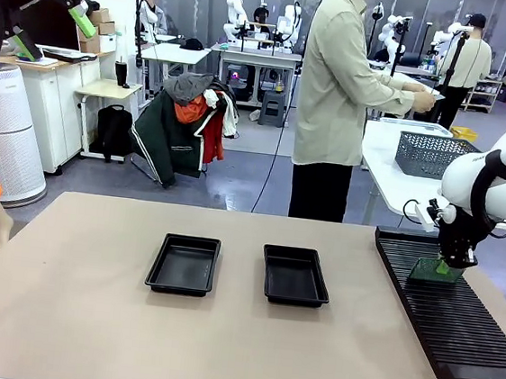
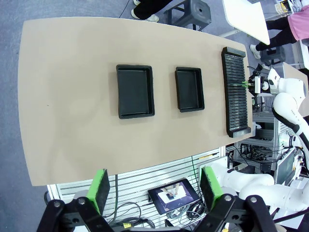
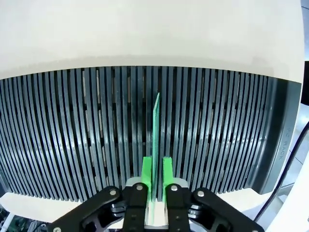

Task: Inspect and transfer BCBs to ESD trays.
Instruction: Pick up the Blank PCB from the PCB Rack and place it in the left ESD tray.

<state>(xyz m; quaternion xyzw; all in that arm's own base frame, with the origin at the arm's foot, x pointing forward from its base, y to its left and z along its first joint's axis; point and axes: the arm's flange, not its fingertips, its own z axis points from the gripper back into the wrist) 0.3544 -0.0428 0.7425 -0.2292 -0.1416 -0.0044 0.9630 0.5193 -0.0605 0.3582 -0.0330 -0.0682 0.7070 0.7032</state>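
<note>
Desk [image 1: 84,335] with slotted rack [image 1: 460,333]: right pincer [image 3: 155,170] pinching an upright BCB [image 3: 156,123].
Next, I'd guess, a straight lift out toward an ESD tray [image 1: 294,276]; left pincer [image 2: 154,189] hangs spread.

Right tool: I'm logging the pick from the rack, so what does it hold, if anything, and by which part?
A green BCB, standing on edge in the black slotted rack, pinched at its upper edge by the right tool.
</note>
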